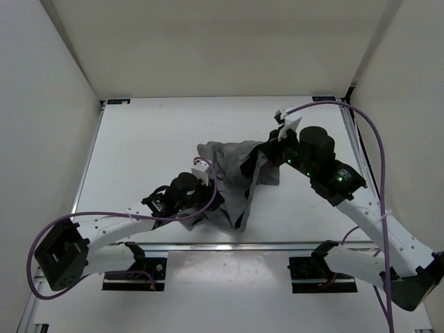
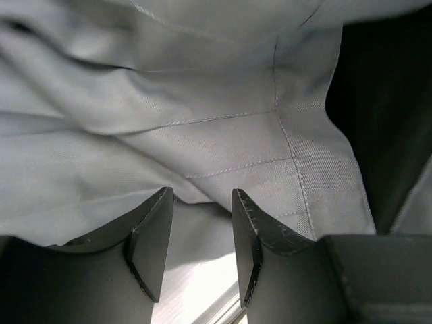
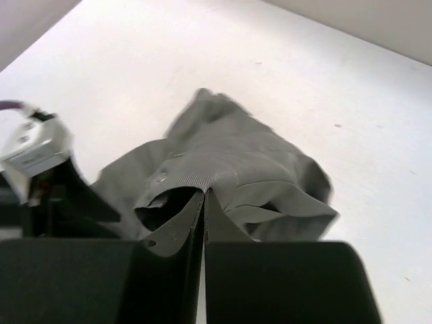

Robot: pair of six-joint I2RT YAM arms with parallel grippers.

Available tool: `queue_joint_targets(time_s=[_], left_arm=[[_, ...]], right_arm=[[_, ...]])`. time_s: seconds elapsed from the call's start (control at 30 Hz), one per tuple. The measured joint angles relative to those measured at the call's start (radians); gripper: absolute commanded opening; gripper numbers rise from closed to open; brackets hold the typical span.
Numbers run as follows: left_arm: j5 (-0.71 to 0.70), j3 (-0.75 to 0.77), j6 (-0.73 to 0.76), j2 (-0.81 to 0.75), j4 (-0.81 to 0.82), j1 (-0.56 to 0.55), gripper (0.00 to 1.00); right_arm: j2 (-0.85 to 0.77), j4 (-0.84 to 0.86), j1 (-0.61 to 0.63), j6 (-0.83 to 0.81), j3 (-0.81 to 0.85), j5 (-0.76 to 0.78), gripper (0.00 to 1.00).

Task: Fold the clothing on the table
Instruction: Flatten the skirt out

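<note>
Two holds, one made: right pincer [image 3: 204, 194] clamped on the clothing [image 3: 233, 152] at its tips; left pincer [image 2: 201, 202] apart, cloth just ahead, heaped on the counter [image 1: 139, 139]. I would seat the seam deep before closing.

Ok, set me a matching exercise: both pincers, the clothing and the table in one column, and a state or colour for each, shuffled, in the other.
Column one
1. left pincer
2. right pincer
3. clothing
4. table

Column two
A. white and flat
B. pinched shut on the cloth
C. grey, crumpled in a heap
D. jaws apart, cloth just past the tips

Pairs: 1-D, 2-B, 3-C, 4-A
</note>
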Motion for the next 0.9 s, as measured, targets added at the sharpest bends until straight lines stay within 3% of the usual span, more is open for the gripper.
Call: queue_joint_targets(time_s=[0.3,0.6,0.73,0.9], left_arm=[[0.000,0.000,-0.007,0.003,0.000,0.000,0.49],[0.004,0.000,-0.008,0.068,-0.003,-0.011,0.47],[0.005,0.000,-0.009,0.075,-0.013,-0.003,0.46],[0.004,-0.008,-0.010,0.051,-0.022,0.021,0.45]], right_arm=[[-0.032,-0.029,-0.122,0.016,-0.100,0.126,0.00],[0.072,-0.130,-0.128,0.067,-0.029,0.473,0.00],[0.194,-0.082,-0.106,0.067,0.008,0.433,0.00],[0.361,0.012,-0.072,0.060,0.050,0.221,0.00]])
